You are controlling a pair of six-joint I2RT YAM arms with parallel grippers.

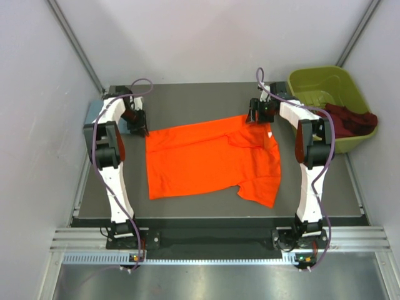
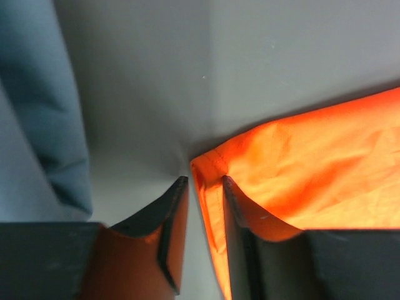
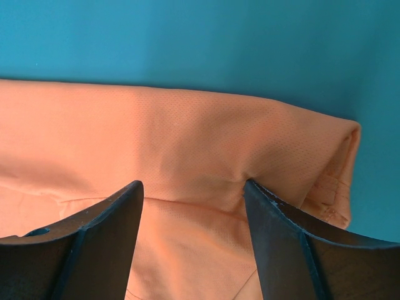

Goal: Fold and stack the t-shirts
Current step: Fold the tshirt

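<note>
Orange shirt (image 1: 206, 159) lies flat and wrinkled across the table's (image 1: 187, 100) middle, one sleeve nearer the right edge. Left gripper (image 2: 203, 181), narrowly open, straddles its hem corner; right gripper (image 3: 194, 187), wide open, rests on its far fold.

A spread t-shirt (image 1: 206, 162) lies on the table (image 1: 187, 100); another t-shirt (image 1: 351, 119) sits in the bin (image 1: 312, 81), far right.

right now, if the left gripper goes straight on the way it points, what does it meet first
Likely the orange t-shirt: its hemmed corner lies between the jaws of the left gripper, with the grey table right behind it. How close, I cannot tell.
</note>
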